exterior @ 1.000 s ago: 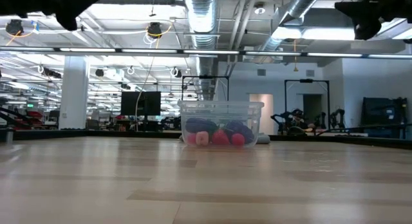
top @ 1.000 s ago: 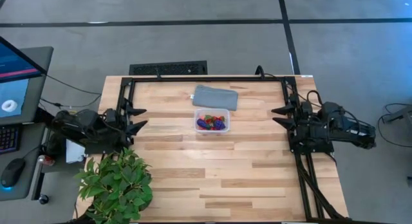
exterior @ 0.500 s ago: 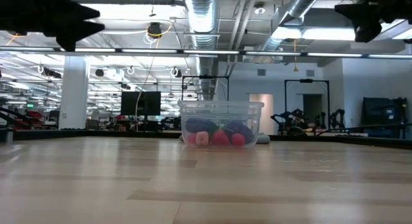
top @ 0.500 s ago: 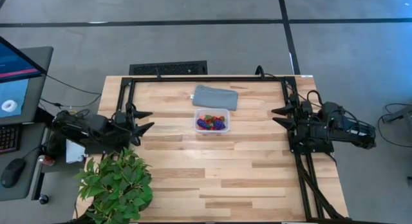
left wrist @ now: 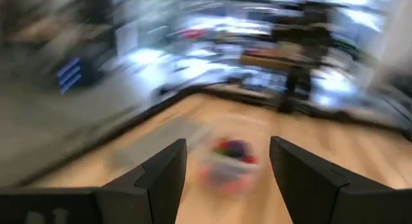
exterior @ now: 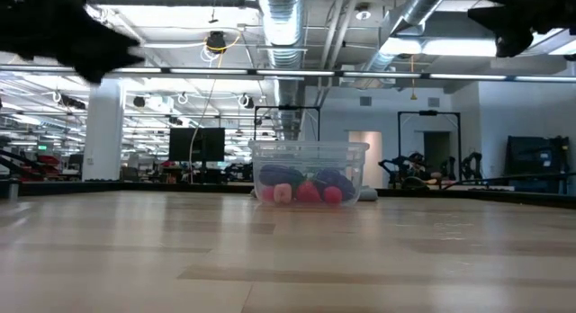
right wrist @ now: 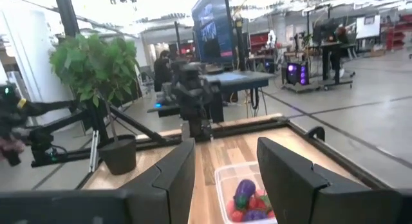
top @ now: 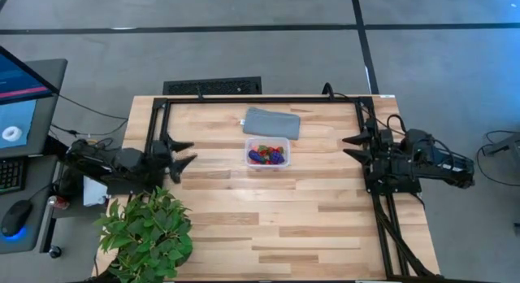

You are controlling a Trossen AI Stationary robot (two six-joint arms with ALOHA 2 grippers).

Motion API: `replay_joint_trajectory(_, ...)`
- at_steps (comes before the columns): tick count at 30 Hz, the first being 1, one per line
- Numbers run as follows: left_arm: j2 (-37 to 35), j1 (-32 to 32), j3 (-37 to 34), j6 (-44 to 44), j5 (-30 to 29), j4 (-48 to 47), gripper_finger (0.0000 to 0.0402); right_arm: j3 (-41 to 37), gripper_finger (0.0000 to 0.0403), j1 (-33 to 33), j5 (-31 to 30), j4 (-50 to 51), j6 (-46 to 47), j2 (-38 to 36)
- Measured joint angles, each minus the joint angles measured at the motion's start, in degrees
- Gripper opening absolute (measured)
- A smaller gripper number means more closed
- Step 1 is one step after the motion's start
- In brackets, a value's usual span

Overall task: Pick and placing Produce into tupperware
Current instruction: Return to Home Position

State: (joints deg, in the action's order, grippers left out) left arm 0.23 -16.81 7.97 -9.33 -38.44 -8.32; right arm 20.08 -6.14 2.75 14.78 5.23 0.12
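Note:
The clear tupperware [top: 267, 153] stands on the wooden table's far middle with the toy produce [top: 266, 155] inside it: red, pinkish and dark purple pieces, also seen in the low view [exterior: 304, 188]. My left gripper [top: 185, 154] is open and empty above the table's left side, pointing toward the box; its wrist view shows the box [left wrist: 228, 165] blurred between the fingers. My right gripper [top: 349, 147] is open and empty at the table's right edge, with the box [right wrist: 248, 195] ahead of it.
A flat grey-blue pad [top: 272, 123] lies just beyond the box. A large leafy plant [top: 148, 232] stands at the near left corner. A dark frame rail [top: 260, 99] runs round the table's far and side edges. Bare wood lies near the box's front.
My left gripper has moved toward the table's right, toward the tupperware, staying open. The box and produce have kept still.

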Motion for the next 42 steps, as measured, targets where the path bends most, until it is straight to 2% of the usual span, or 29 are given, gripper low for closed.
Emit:
replay_joint_trajectory(2,0.0,-0.5,0.0,11.6,8.3,4.4,0.0212,-0.1,0.0191,0.0,0.2,0.9,-0.1,0.0)
replay_joint_trajectory(5,0.0,-0.6,0.0,21.9,10.5,10.7,0.0212,-1.6,0.0191,0.4,0.3,0.8,0.9,0.0)
replay_joint_trajectory(12,0.0,-0.6,0.0,23.8,5.0,12.6,0.0212,-7.2,0.0191,2.9,0.4,-11.0,-0.2,0.0)
replay_joint_trajectory(18,0.0,-0.6,0.0,29.3,6.3,15.8,0.0212,-11.1,0.0191,5.6,0.3,-15.6,0.3,0.0)
replay_joint_trajectory(24,0.0,-0.6,-0.5,27.8,7.8,11.9,0.0212,-12.8,0.0191,6.5,0.0,-15.3,0.9,0.0)
replay_joint_trajectory(29,0.0,-0.7,-7.2,22.3,8.3,15.7,0.0212,-15.8,0.0191,6.4,0.0,-15.2,3.8,0.0)
replay_joint_trajectory(33,0.0,-1.0,-7.3,18.8,9.9,14.0,0.0212,-15.8,0.0191,6.4,0.0,-15.3,3.8,0.0)
replay_joint_trajectory(38,-0.1,-2.6,-7.4,19.4,10.1,14.0,0.0212,-15.8,0.0191,6.5,0.2,-10.6,5.8,0.0)
replay_joint_trajectory(42,-0.1,-4.0,-7.4,19.7,9.8,13.7,0.0212,-15.8,0.0191,6.5,0.0,-10.5,4.7,0.0)
